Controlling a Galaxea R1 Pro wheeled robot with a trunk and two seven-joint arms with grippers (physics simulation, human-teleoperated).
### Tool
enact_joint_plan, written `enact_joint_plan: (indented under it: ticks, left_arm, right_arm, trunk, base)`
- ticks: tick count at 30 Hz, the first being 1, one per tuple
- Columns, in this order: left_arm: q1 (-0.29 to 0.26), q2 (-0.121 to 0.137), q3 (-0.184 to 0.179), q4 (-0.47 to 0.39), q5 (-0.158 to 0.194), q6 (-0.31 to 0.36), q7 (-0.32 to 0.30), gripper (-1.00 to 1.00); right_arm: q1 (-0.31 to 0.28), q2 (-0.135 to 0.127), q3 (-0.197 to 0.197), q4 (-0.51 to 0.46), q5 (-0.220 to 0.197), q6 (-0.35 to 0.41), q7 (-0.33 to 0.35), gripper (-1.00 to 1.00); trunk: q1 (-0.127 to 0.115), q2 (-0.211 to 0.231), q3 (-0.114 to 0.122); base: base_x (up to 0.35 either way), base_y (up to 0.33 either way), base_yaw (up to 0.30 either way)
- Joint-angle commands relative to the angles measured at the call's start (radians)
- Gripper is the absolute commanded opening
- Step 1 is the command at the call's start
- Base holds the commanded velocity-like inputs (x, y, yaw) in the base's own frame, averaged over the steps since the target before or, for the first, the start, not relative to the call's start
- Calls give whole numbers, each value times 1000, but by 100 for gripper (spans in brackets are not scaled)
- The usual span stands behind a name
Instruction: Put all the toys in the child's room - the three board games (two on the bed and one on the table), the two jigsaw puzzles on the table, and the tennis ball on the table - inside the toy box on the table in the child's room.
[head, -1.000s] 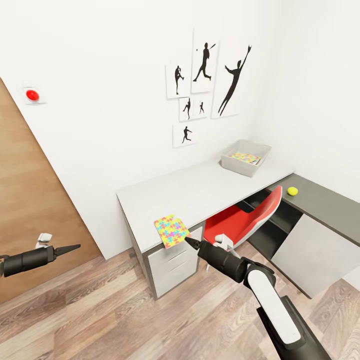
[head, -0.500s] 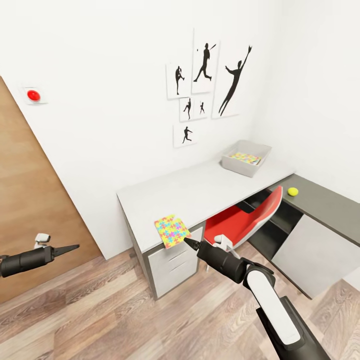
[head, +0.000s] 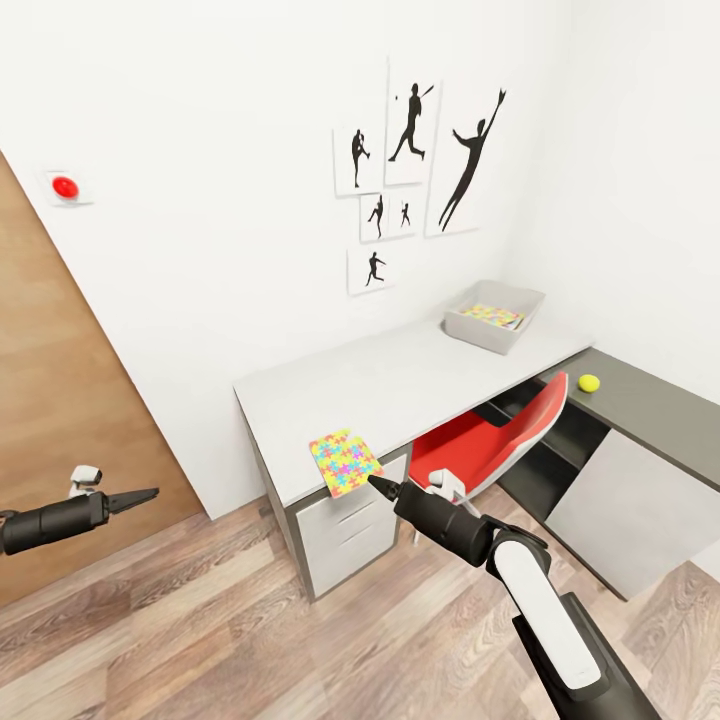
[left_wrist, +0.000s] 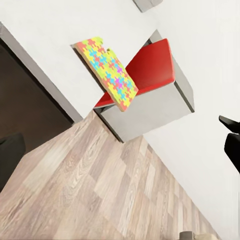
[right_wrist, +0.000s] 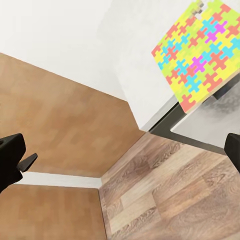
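While my right gripper (head: 381, 487) barely crept, jaws spread just short of the multicoloured jigsaw square (head: 344, 462) overhanging the pale grey-white desk (head: 400, 385), nothing's grabbed yet.

The floor (head: 250, 610) is brown wood planks with a soft shine, and the door (head: 60, 400) on the left is smooth brown wood too. The table (head: 400, 385) top is smooth and matt, pale grey. The chair (head: 490, 440) is red and smooth like plastic, and the toy box (head: 480, 335) looks like pale, slightly see-through plastic.

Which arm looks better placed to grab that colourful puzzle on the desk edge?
Probably the right: the right gripper sits just beside the jigsaw puzzle, while the left gripper hangs far off by the door.
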Motion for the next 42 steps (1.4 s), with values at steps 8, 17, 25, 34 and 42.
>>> enact_joint_plan:
  ticks: [8, 17, 25, 34, 42]
  left_arm:
    - [-1, 0, 2, -1, -4, 16, -4, 100]
    - [-1, 0, 2, -1, -4, 16, -5, 100]
    - [-1, 0, 2, -1, -4, 15, -5, 100]
    - [-1, 0, 1, -1, -7, 14, -6, 100]
    - [-1, 0, 2, -1, -7, 13, -7, 100]
  right_arm:
    - [-1, -1, 2, -2, -11, 1, 4, 100]
    - [-1, -1, 7, -2, -10, 1, 12, 100]
    - [-1, -1, 12, -3, -10, 1, 13, 100]
    - [-1, -1, 13, -3, -10, 1, 13, 100]
    - [-1, -1, 15, -3, -9, 1, 13, 100]
  trunk:
    - [31, -58, -27]
    - [66, -121, -55]
    - [96, -177, -80]
    - [131, -240, -100]
    - [162, -296, -116]
  base:
    - [0, 0, 0]
    - [0, 0, 0]
    - [0, 0, 2]
    - [0, 0, 135]
    - [0, 0, 189]
